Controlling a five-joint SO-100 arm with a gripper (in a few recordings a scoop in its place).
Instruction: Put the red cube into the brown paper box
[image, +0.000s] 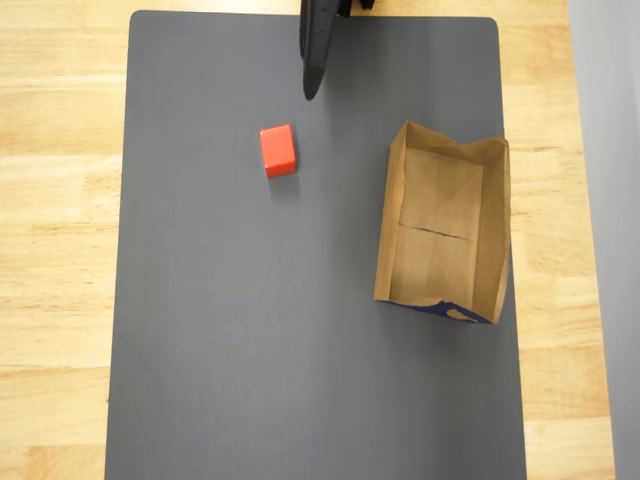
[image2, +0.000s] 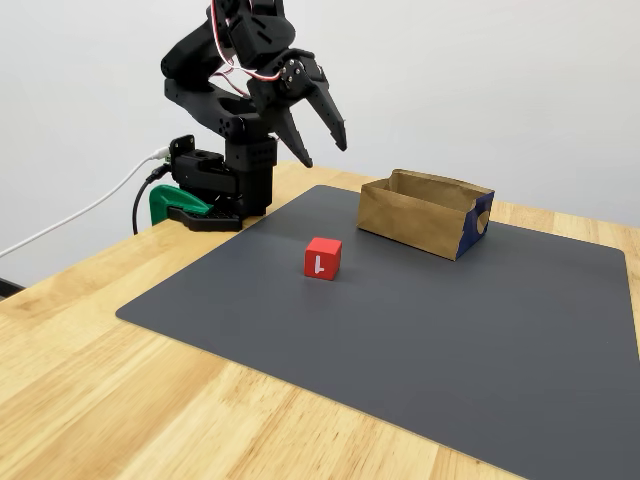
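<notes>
Item one, the red cube (image2: 322, 258): small, bright red-orange, resting flat on the dark grey mat (image2: 420, 330), a white numeral showing on its near face in the fixed view; nothing touches it. Seen from overhead, the cube (image: 278, 150) lies well to the left of the brown paper box (image: 442, 226) and a little nearer the top edge of the mat (image: 300, 350). Item two, the brown paper box (image2: 425, 215): shallow kraft-paper tray, walls upright, creased floor bare, dark blue printed edge at one end; it sits on the mat, well apart from the cube. Item three, the gripper (image2: 322, 148): black, two fingers spread apart with open space between the tips, holding nothing, raised in the air above the far edge of the mat, beyond the cube and not touching it. In the overhead view one dark finger (image: 315, 50) points down the picture toward the cube. Item four, a wooden table (image2: 100, 400) beneath the mat. Item five, a green clamp (image2: 175, 203) at the arm's base, beside the mat.
</notes>
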